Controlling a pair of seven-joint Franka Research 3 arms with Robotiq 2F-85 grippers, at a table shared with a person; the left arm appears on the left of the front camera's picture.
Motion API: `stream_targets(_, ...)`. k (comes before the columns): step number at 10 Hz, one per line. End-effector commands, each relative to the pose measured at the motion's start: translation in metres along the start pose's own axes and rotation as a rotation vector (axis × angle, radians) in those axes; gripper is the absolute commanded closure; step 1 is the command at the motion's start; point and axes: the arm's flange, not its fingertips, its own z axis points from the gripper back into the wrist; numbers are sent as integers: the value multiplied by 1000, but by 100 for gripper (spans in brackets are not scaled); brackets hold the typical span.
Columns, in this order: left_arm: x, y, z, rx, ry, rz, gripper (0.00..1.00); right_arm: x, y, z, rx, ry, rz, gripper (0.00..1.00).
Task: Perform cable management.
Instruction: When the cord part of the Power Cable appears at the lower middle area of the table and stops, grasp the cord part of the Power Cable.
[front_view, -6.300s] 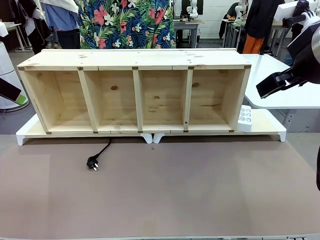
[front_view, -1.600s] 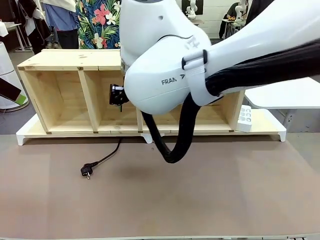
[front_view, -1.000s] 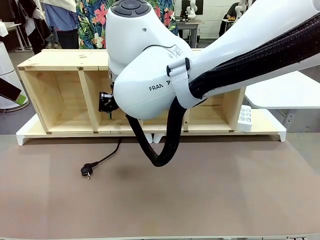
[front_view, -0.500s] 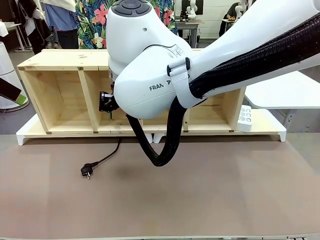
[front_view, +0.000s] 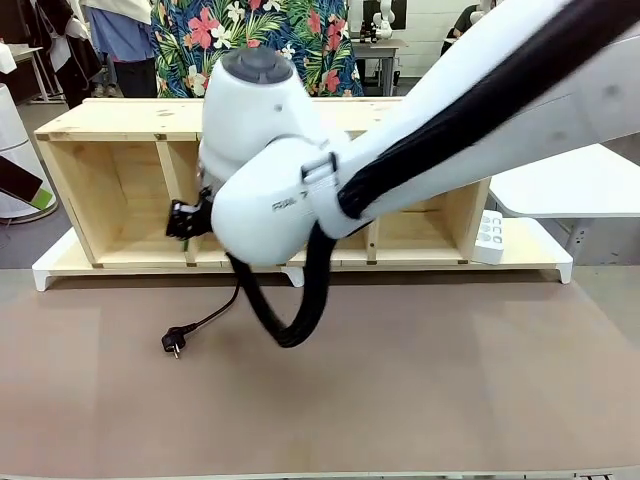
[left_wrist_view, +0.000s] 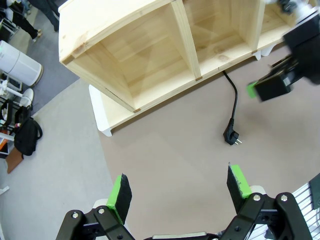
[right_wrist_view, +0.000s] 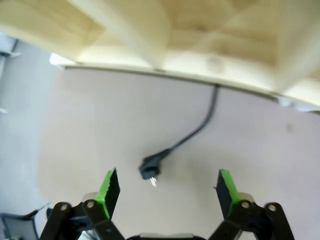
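Above cable plug (right_wrist_view: 148, 171): right hand (right_wrist_view: 167, 192) spread wide, empty, touching nothing; left hand (left_wrist_view: 180, 189) likewise wide, empty.

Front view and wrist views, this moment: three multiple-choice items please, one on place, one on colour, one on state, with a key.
1. Where does the plug of the cable lie?
A. on the brown mat before the wooden shelf
B. inside a compartment
C. in a hand
2. The power strip's colour?
A. red
B. black
C. white
3. The right gripper is:
A. shut on the plug
B. open, empty
C. shut, empty
Key: 1 A, it rests on the mat; 2 C, white at the shelf's right end; 3 B, green pads stand wide apart above the plug.
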Motion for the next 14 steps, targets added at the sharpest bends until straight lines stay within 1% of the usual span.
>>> stream_targets(1, 0, 1, 1, 0, -6, -10, 0, 12, 23, -26, 103, 73, 3, 0)
stream_targets(2, 0, 1, 1, 0, -6, -10, 0, 10, 30, -35, 113, 116, -10, 0)
stream_targets(4, 0, 1, 1, 0, -6, -10, 0, 6, 37, -35, 81, 135, -111, 0)
stream_targets(5, 0, 1, 1, 0, -6, -10, 0, 4, 39, -35, 39, 162, -205, 0)
stream_targets(6, 0, 1, 1, 0, -6, -10, 0, 2, 44, -39, -58, 188, -300, 0)
stream_targets(7, 0, 1, 1, 0, -6, -10, 0, 1, 51, -44, -131, 203, -336, 0)
stream_targets(9, 0, 1, 1, 0, -6, -10, 0, 2, 58, -55, -200, 234, -353, 0)
stream_targets(11, 0, 1, 1, 0, -6, -10, 0, 4, 63, -70, -228, 237, -350, 0)
stream_targets(14, 0, 1, 1, 0, -6, -10, 0, 6, 62, -100, -296, 264, -352, 0)
